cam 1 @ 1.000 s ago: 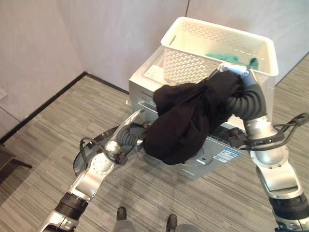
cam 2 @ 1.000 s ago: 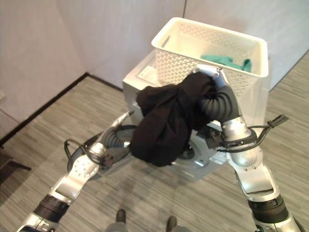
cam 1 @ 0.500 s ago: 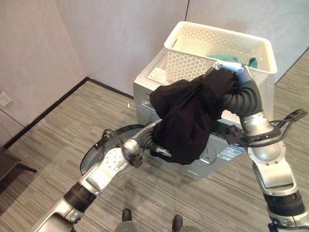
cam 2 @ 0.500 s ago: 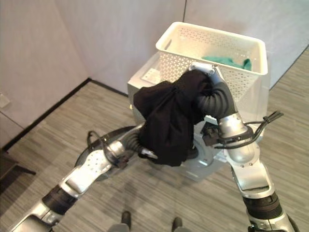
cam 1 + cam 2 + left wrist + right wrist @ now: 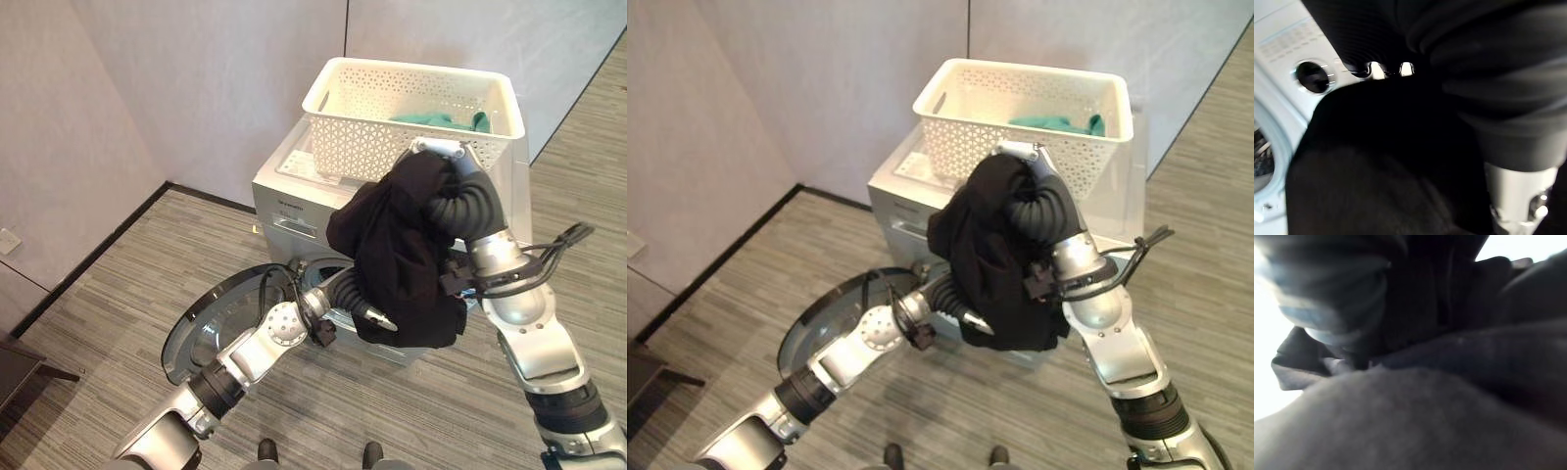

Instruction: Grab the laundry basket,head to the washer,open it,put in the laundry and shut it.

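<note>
Garment [image 5: 404,250], black, hanging lengthwise downward before washer [image 5: 294,211]

You see the black garment [image 5: 407,255] hanging before the open washer [image 5: 294,211], whose top carries the white laundry basket [image 5: 411,113] holding green cloth [image 5: 436,120].

black bundle of cloth [image 5: 407,250]: now hanging lower, centre-right of frame
left hand [image 5: 370,315]: reached sideways to its lower part

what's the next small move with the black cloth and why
Probably lower the black cloth toward the washer opening: its door is open, the cloth hangs from the right hand in front of it, and the left hand reaches across its lower part from the side.
</note>
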You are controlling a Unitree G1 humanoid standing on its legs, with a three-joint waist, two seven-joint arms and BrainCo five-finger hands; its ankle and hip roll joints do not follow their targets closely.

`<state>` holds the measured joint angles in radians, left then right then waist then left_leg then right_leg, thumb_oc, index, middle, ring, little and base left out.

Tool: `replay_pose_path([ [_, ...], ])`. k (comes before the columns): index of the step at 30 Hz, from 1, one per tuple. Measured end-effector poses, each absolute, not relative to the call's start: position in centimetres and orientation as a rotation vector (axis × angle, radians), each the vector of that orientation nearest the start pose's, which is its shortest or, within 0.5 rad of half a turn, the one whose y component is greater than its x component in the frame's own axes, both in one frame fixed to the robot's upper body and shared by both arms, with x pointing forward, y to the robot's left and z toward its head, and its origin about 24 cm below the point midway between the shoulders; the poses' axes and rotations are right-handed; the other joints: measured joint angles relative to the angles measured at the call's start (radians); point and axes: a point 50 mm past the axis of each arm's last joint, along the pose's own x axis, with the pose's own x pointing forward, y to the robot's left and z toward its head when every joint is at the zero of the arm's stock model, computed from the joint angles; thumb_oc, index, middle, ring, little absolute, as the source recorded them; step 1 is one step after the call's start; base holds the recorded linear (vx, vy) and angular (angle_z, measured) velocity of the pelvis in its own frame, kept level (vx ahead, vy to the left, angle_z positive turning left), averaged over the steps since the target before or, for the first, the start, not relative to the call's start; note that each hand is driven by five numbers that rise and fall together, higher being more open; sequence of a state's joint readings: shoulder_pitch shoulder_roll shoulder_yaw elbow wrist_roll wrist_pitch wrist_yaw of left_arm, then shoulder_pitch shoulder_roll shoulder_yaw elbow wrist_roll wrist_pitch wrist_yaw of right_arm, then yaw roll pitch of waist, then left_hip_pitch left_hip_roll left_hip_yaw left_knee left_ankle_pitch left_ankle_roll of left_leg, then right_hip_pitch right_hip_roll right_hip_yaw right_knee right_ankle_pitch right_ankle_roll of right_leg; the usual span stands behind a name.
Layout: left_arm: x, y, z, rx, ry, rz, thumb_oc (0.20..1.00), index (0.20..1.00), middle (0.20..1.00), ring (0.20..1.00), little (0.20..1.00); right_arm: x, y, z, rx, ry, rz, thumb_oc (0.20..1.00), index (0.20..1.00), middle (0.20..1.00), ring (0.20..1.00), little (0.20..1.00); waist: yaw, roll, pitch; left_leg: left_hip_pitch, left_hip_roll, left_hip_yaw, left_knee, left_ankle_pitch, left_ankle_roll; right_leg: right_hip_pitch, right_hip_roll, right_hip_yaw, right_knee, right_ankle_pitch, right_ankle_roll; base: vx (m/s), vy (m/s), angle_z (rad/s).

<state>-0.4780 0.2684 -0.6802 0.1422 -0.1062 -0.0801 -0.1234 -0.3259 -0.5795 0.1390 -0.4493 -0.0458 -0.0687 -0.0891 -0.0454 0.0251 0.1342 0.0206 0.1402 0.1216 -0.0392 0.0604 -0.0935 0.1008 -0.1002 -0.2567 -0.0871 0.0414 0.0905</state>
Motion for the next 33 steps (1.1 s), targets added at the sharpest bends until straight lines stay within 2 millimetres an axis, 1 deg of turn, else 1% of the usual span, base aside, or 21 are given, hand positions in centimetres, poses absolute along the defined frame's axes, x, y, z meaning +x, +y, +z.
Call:
replay_pose_path([
  [5,27.9,2.5,9.0,0.203,-0.192,-0.815,1.000,1.000,1.000,1.000,1.000,25.1,-15.0,22.5,-0.556,-0.811,0.186,0.200,0.200,0.200,0.200,0.200,0.001,-0.005,-0.003,0.004,0.000,-0.002,-0.001,0.000,0.000,0.004,0.000,-0.003,0.000,0.000,0.000,0.00,0.000,0.00],
  [9,27.7,2.9,8.4,0.079,-0.136,-0.783,1.000,1.000,1.000,1.000,1.000,25.0,-15.1,21.9,-0.542,-0.787,0.185,0.200,0.200,0.200,0.200,0.200,0.003,-0.019,-0.012,0.001,-0.001,-0.005,0.000,0.001,0.001,0.005,0.000,-0.007,0.000,0.000,0.001,-0.01,-0.002,0.02],
  [13,27.6,2.9,8.1,0.034,-0.119,-0.740,1.000,1.000,1.000,1.000,1.000,24.8,-15.3,20.9,-0.534,-0.742,0.187,0.200,0.200,0.200,0.200,0.200,0.003,-0.023,-0.015,-0.013,-0.004,-0.022,-0.001,0.008,0.002,0.006,-0.002,-0.031,0.000,-0.002,0.002,-0.01,-0.011,0.16],
  [14,27.5,2.8,8.2,0.030,-0.121,-0.740,0.699,0.699,0.699,0.699,0.699,24.8,-15.3,20.7,-0.530,-0.737,0.189,0.200,0.200,0.200,0.200,0.200,0.003,-0.023,-0.015,-0.017,-0.004,-0.025,-0.001,0.009,0.002,0.004,-0.002,-0.034,0.000,-0.002,0.002,0.00,-0.006,0.12],
  [15,27.5,2.7,8.2,0.028,-0.123,-0.739,0.589,0.589,0.589,0.589,0.589,24.8,-15.3,20.7,-0.524,-0.734,0.191,0.200,0.200,0.200,0.200,0.200,0.002,-0.023,-0.015,-0.019,-0.004,-0.026,-0.001,0.009,0.003,0.004,-0.002,-0.036,0.000,-0.002,0.002,0.00,-0.002,0.09],
  [16,27.5,2.4,8.3,0.029,-0.129,-0.740,0.332,0.332,0.332,0.332,0.332,24.8,-15.2,20.6,-0.518,-0.729,0.197,0.200,0.200,0.200,0.200,0.200,0.001,-0.023,-0.015,-0.022,-0.005,-0.030,-0.001,0.012,0.002,0.003,-0.003,-0.043,0.000,-0.002,0.002,0.01,-0.001,0.08],
  [17,27.4,2.3,8.3,0.042,-0.137,-0.735,0.200,0.200,0.200,0.200,0.200,24.8,-15.1,20.5,-0.506,-0.724,0.204,0.200,0.200,0.200,0.200,0.200,0.001,-0.023,-0.015,-0.022,-0.006,-0.031,-0.001,0.013,0.003,0.004,-0.004,-0.046,0.000,-0.002,0.003,0.01,-0.001,0.07],
  [19,27.4,2.2,8.4,0.050,-0.152,-0.723,0.200,0.200,0.200,0.200,0.200,24.9,-14.9,20.2,-0.493,-0.715,0.204,0.200,0.200,0.200,0.200,0.200,0.001,-0.023,-0.015,-0.023,-0.007,-0.033,-0.001,0.013,0.003,0.004,-0.004,-0.049,0.000,-0.002,0.003,0.01,-0.004,0.02],
  [21,27.5,2.4,8.5,0.104,-0.183,-0.688,0.200,0.200,0.200,0.200,0.200,25.1,-14.6,19.5,-0.474,-0.693,0.210,0.200,0.200,0.200,0.200,0.200,0.001,-0.026,-0.017,-0.022,-0.007,-0.033,-0.002,0.013,0.002,0.004,-0.004,-0.050,0.000,-0.002,0.003,0.00,0.000,0.00],
  [24,27.8,2.9,8.3,0.140,-0.195,-0.638,0.200,0.200,0.200,0.200,0.200,25.2,-14.4,18.8,-0.454,-0.664,0.212,0.200,0.200,0.200,0.200,0.200,0.003,-0.029,-0.019,-0.022,-0.007,-0.032,-0.003,0.013,0.002,0.004,-0.004,-0.050,0.000,-0.002,0.003,0.00,0.000,0.00],
  [26,28.3,3.6,7.9,0.160,-0.184,-0.578,0.200,0.200,0.200,0.200,0.200,25.1,-14.2,18.0,-0.446,-0.634,0.222,0.200,0.200,0.200,0.200,0.200,0.002,-0.035,-0.022,-0.022,-0.007,-0.031,-0.004,0.013,0.002,0.003,-0.004,-0.050,0.000,-0.003,0.003,0.00,0.000,0.00],
  [30,29.0,5.6,7.7,0.158,-0.181,-0.442,0.200,0.200,0.200,0.200,0.200,25.0,-14.6,16.7,-0.430,-0.573,0.222,0.200,0.200,0.200,0.200,0.200,0.001,-0.041,-0.026,-0.021,-0.008,-0.028,-0.010,0.013,0.002,0.001,-0.006,-0.049,0.000,-0.003,0.004,0.00,0.000,0.00],
  [31,29.1,5.7,7.8,0.157,-0.183,-0.433,0.200,0.200,0.200,0.200,0.200,25.0,-14.6,16.6,-0.427,-0.569,0.223,0.247,0.247,0.247,0.247,0.247,0.002,-0.041,-0.026,-0.020,-0.008,-0.028,-0.012,0.015,0.002,0.001,-0.006,-0.049,0.000,-0.003,0.004,0.00,0.000,0.00],
  [32,29.1,6.0,7.8,0.151,-0.190,-0.419,0.200,0.200,0.200,0.200,0.200,25.0,-14.7,16.5,-0.414,-0.560,0.226,0.385,0.385,0.385,0.385,0.385,0.002,-0.042,-0.027,-0.019,-0.008,-0.028,-0.017,0.017,0.002,0.000,-0.006,-0.049,0.000,-0.003,0.004,0.00,0.000,0.00],
  [33,29.2,6.3,7.8,0.143,-0.190,-0.400,0.200,0.200,0.200,0.200,0.200,24.9,-14.7,16.3,-0.417,-0.555,0.227,0.671,0.671,0.671,0.671,0.671,0.002,-0.043,-0.027,-0.019,-0.008,-0.028,-0.018,0.017,0.002,-0.001,-0.006,-0.049,0.000,-0.003,0.004,0.00,0.000,0.00],
])
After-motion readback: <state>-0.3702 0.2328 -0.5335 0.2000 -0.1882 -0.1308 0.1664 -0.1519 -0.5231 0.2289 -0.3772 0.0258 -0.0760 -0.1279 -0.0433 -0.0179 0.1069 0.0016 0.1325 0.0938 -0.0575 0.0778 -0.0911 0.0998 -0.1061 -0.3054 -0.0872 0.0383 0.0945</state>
